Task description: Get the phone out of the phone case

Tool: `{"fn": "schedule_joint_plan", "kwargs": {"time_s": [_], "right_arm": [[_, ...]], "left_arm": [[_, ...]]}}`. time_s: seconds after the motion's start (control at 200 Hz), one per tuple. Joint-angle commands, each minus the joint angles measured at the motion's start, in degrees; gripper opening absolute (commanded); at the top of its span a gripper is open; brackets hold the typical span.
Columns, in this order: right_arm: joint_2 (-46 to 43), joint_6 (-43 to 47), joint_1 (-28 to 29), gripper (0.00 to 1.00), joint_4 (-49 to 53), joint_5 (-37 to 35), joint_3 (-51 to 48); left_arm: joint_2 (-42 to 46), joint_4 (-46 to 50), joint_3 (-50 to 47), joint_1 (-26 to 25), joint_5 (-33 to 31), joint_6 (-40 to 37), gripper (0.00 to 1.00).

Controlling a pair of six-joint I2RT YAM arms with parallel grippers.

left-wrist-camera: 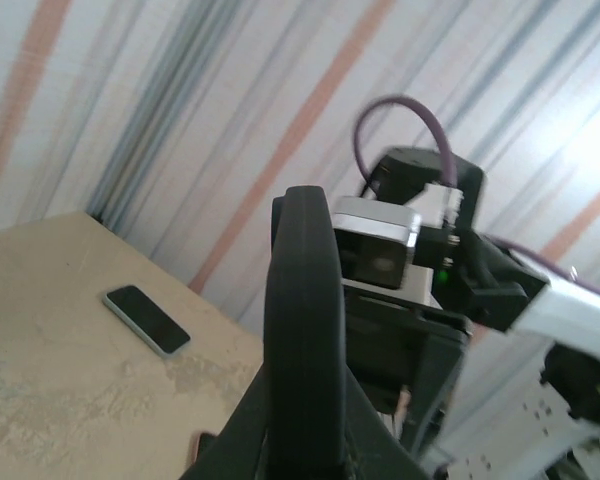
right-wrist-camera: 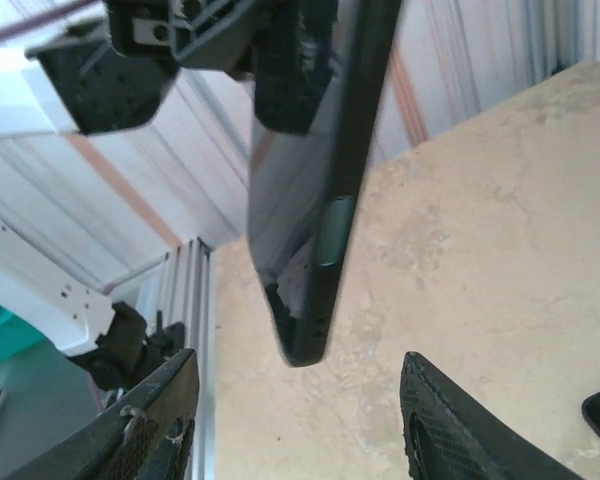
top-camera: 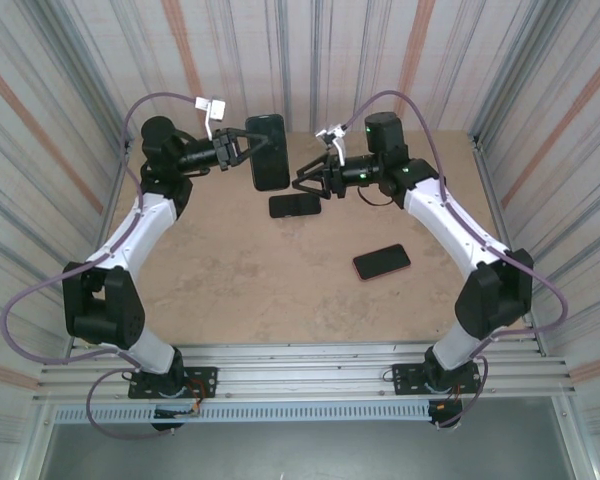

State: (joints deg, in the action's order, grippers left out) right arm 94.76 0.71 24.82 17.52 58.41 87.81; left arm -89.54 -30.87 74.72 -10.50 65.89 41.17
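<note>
Left gripper [top-camera: 242, 147] is clamped tight on the edge of the case [top-camera: 268, 152], holding it up clear of the table [top-camera: 230, 290]. Right gripper [top-camera: 302, 183] stands about half open with nothing in it, just beside the case's lower end; seen from its wrist, the 2 fingers [right-wrist-camera: 150, 425] sit below the case without touching it. 1 black phone [top-camera: 295, 205] lies flat on the table right under that gripper. I judge it is a separate phone, so the pull-out is not done yet: the case still has its own phone in it. Next I'd pull that phone out, then lower the case gently. 1 pink-edged phone [top-camera: 382, 261] lies well apart to the right, not in the way
</note>
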Motion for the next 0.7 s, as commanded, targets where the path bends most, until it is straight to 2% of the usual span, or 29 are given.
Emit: {"fn": "schedule_joint_plan", "kwargs": {"time_s": [0.0,0.175,0.276,0.696], "right_arm": [[2.61,10.04,0.78,0.53,9.25,4.31,4.55],[4.86,17.39,3.14,0.41,13.39,2.74,6.53],[5.9,18.11,4.07,0.39,13.48,3.14,7.4],[8.36,20.99,5.24,0.22,15.19,3.97,9.64]], "left_arm": [[4.09,6.29,3.2,0.31,5.26,-9.07,0.02],[4.5,7.02,3.18,0.37,6.44,-9.31,0.02],[4.85,7.04,2.72,0.31,6.28,-9.35,0.02],[5.07,6.77,2.63,0.48,6.84,-7.87,0.0]]}}
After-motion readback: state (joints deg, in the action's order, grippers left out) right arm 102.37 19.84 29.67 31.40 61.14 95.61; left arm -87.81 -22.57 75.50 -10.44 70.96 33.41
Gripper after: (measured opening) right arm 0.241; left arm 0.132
